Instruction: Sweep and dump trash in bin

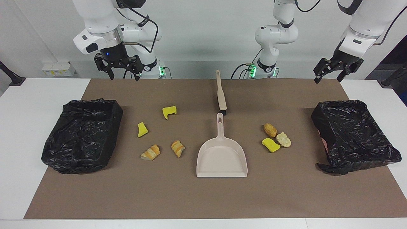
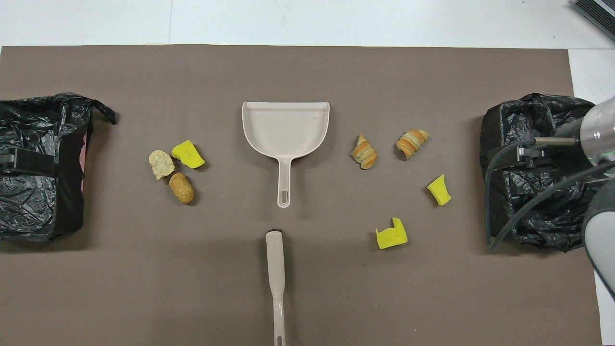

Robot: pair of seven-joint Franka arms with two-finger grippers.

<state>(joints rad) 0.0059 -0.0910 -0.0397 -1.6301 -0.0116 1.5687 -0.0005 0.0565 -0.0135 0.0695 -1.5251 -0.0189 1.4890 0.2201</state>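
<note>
Several scraps of trash lie on the brown mat. Toward the right arm's end are two yellow sponge chunks [image 1: 169, 111] [image 1: 142, 129] and two croissant pieces [image 1: 151, 152] [image 1: 178, 148]. Toward the left arm's end, a sponge chunk [image 1: 271, 144] touches two bread pieces [image 1: 270, 129] [image 1: 283, 140]. A black-lined bin [image 1: 82, 133] stands at the right arm's end and another bin [image 1: 353, 133] at the left arm's. My right gripper [image 1: 124, 77] hangs open and empty high above the bin at its end. My left gripper [image 1: 328, 79] hangs open and empty high above the other bin.
A beige dustpan [image 1: 221, 159] lies mid-mat, its handle pointing toward the robots. A beige brush [image 1: 221, 95] lies in line with it, nearer the robots. In the overhead view the dustpan [image 2: 286, 125] and brush [image 2: 275, 269] sit between the two trash groups.
</note>
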